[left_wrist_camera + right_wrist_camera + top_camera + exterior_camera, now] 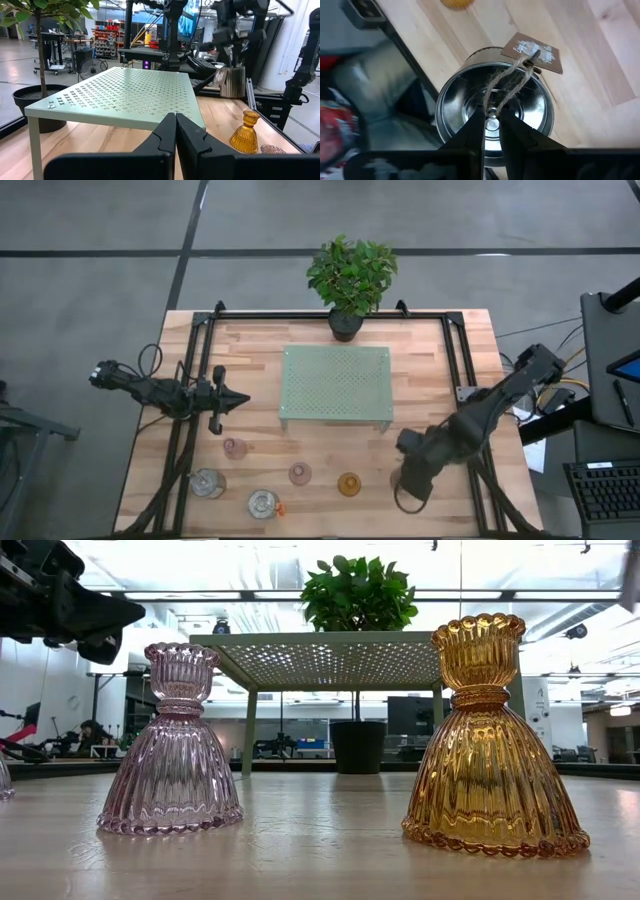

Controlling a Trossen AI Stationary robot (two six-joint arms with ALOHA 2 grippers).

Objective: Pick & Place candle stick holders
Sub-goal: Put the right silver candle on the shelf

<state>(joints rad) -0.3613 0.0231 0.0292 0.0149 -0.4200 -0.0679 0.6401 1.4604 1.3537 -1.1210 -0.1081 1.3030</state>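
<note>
Right gripper (pixel 491 117) hangs straight above a silvery metallic holder (pixel 495 115) at the front right of the table (pixel 450 380), fingers nearly together around the twine at the cup's centre; whether they pinch it cannot be told. A brown card tag (pixel 532 52) is tied to that twine.

Left gripper (pixel 236 398) waits over the table's left side, fingers pressed together and holding nothing.

Remaining holders stand along the front edge: two more silvery ones (pixel 207 482) (pixel 262 503), two pale pink glass ones (pixel 234 447) (pixel 299 473) and one amber glass holder (pixel 349 484). All lie in front of the green perforated shelf (pixel 335 383) and the potted plant (pixel 350 280).

Handling, as a judgement:
- Metal cup: rigid, light, smooth-walled. Grip across the rim or wall; twine alone may let it swing.
- Glass holders: brittle and probably heavier. Ribbed skirts flare wide; take them at the narrow neck.
</note>
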